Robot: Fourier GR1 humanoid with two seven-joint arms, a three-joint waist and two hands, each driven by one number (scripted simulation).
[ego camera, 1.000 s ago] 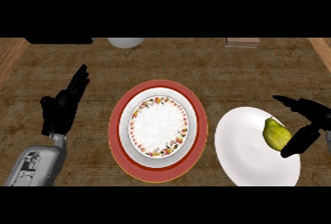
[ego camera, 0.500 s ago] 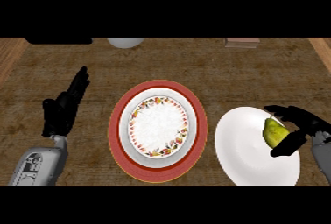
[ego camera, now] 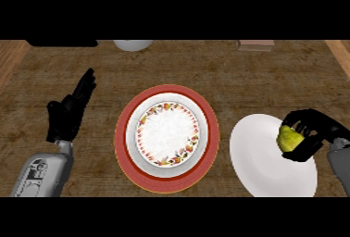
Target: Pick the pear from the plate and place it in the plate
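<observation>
A yellow-green pear (ego camera: 289, 140) lies at the right side of a plain white plate (ego camera: 263, 159) at the counter's right. My right hand (ego camera: 311, 134) is curled round the pear, fingers over its top and thumb below it, hiding much of it. At the centre stands a white plate with a flowered rim (ego camera: 167, 129) on a larger red plate (ego camera: 130, 152). My left hand (ego camera: 68, 112) rests open at the left, fingers up, well apart from both plates.
A white bowl-like object (ego camera: 133, 45) sits at the far edge, a small brown box (ego camera: 255, 45) at the far right. Wooden borders run along the counter's left and right sides.
My right hand has moved in over the pear and its fingers have curled round it. The left hand has stayed still.
</observation>
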